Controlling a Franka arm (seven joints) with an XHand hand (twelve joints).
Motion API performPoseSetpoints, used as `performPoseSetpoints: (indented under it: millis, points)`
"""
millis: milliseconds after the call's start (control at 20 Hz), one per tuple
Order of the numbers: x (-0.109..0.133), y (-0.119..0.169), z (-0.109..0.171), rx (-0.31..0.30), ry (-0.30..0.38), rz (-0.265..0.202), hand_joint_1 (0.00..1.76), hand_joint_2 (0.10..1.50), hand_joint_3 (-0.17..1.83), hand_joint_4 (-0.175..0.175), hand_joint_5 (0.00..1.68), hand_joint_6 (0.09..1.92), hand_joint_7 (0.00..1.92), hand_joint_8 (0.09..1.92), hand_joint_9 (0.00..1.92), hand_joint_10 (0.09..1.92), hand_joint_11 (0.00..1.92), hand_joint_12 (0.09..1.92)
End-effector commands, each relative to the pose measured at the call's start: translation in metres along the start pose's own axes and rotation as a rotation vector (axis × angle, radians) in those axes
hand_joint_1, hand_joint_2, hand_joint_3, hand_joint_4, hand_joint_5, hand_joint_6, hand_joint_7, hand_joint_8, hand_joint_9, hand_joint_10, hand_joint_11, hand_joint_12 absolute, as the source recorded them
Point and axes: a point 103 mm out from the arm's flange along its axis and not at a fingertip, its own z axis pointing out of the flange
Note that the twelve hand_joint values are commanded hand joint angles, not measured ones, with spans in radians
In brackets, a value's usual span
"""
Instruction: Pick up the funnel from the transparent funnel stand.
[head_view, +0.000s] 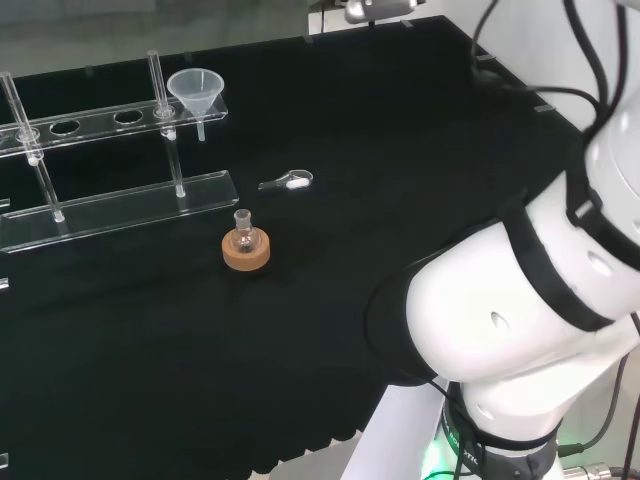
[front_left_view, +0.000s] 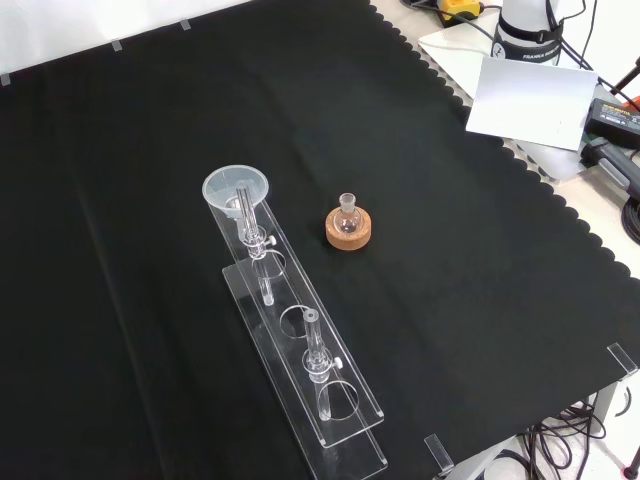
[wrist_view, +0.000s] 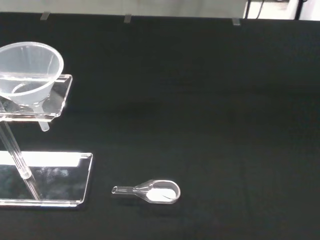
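Observation:
A clear funnel (head_view: 195, 92) sits upright in the end hole of the transparent funnel stand (head_view: 120, 205), its spout hanging below the top plate. In the front view the funnel (front_left_view: 236, 190) is at the far end of the stand (front_left_view: 335, 440), which runs towards the near edge. The wrist view has the funnel (wrist_view: 27, 67) close by, resting in the stand's upper plate (wrist_view: 60, 95), with the base plate below it. Nothing touches the funnel.
A small glass flask on a cork ring (head_view: 245, 250) stands just in front of the stand's base, also seen as the flask on its ring (front_left_view: 350, 225). A small glass scoop (head_view: 290, 181) lies on the cloth to the right of the stand. The arm's white links (head_view: 520, 320) rise at the right.

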Motion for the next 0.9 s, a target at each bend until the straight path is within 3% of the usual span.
performPoseSetpoints:
  millis: [50, 350, 900]
  points:
    - [0.053, 0.073, 0.025, 0.017, -0.009, -0.107, 0.21, 1.04, 0.31, 0.013, 0.21, 0.09, 0.06, 0.51, 0.19, 0.69, 0.06, 1.40]
    - [0.079, 0.087, 0.038, 0.050, -0.023, -0.144, 0.30, 0.99, 0.28, 0.010, 0.22, 0.09, 0.06, 0.54, 0.19, 0.69, 0.06, 1.40]
    - [0.117, 0.105, 0.066, 0.137, -0.092, -0.150, 0.37, 0.94, 0.26, 0.007, 0.19, 0.09, 0.03, 0.56, 0.19, 0.70, 0.05, 1.42]
